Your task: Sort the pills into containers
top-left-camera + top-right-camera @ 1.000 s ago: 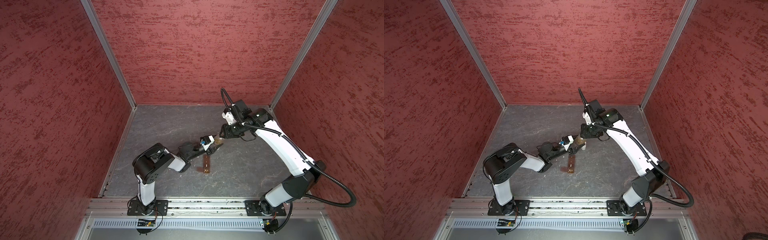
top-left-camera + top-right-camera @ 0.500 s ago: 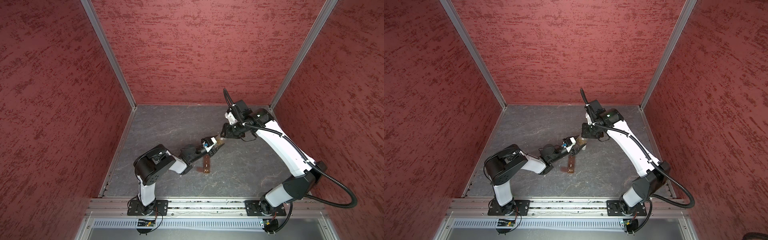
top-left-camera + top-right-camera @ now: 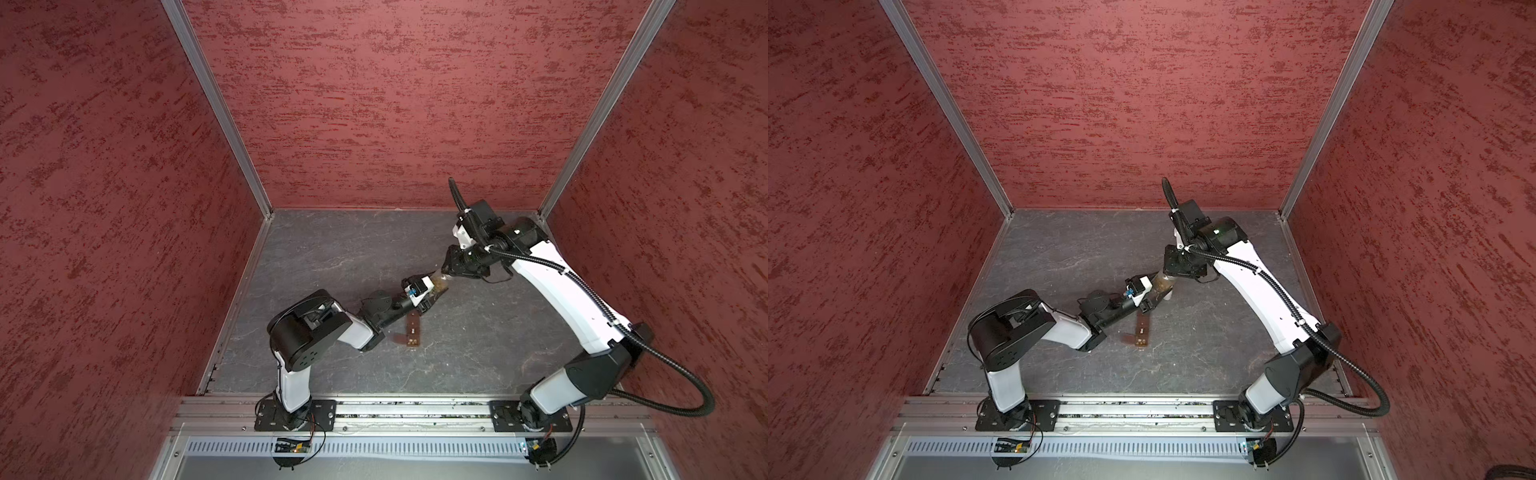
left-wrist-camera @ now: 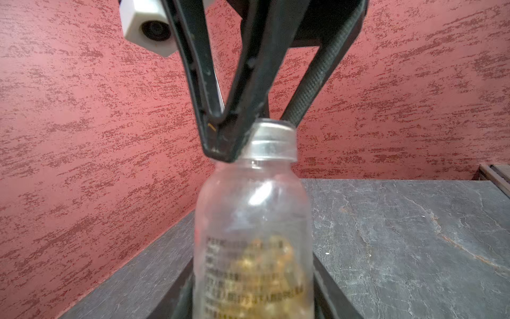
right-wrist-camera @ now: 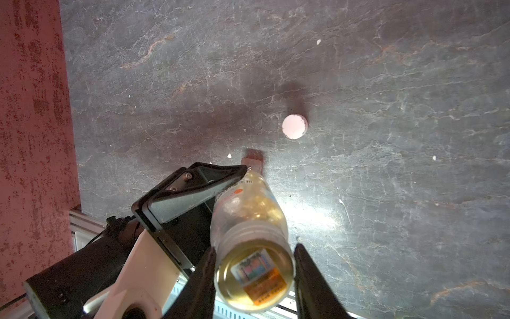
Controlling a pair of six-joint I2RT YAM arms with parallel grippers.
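Several whitish pills [image 5: 229,155] lie loose on the table [image 5: 386,82] beside the containers [image 3: 412,334], which rest flat nearest the rail [image 3: 415,409], probably as the pouring target. Above them the fingers [image 5: 198,185] of the left gripper [image 3: 432,293] flank the body of the capped bottle [image 4: 254,221], pressure unclear, while farther out the right gripper [image 5: 255,248] pinches its neck, seemingly taking over.

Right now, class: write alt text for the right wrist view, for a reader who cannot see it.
A capped clear bottle of yellowish pills fills the foreground, its mouth gripped by the right claw, the left claw beside its body. Beyond, on the dark table, lie a small white bottle, whitish bits and part of a brown box.
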